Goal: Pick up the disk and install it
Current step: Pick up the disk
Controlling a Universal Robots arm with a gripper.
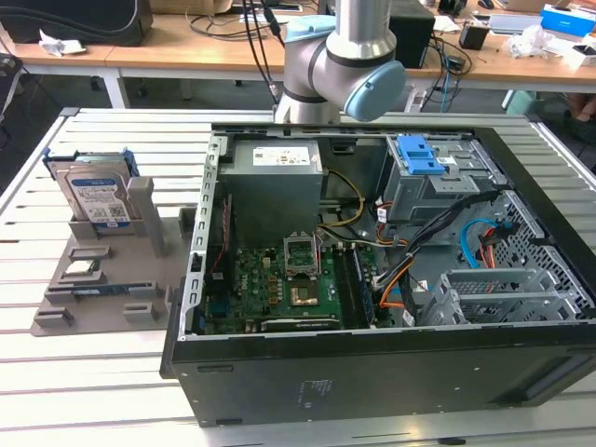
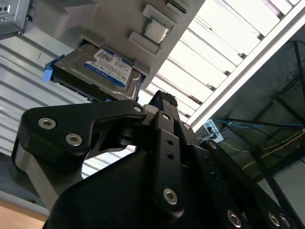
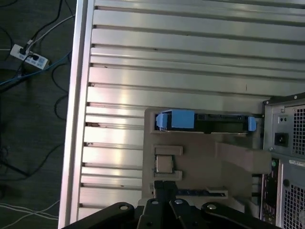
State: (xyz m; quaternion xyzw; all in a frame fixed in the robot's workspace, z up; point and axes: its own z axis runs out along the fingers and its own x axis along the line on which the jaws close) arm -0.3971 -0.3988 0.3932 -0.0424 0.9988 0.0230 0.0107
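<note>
On grey holder (image 1: 144, 214): blue-framed, labelled disk (image 1: 93, 191)

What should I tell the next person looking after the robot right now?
Gripper: shut and empty, over the grey stand, clear of the disk.
Disk: upright in its slot in the stand, on the table, at the exterior view's left of the open computer case.
Done: nothing that shows.
Left: the disk is not yet picked up and not yet installed.
</note>
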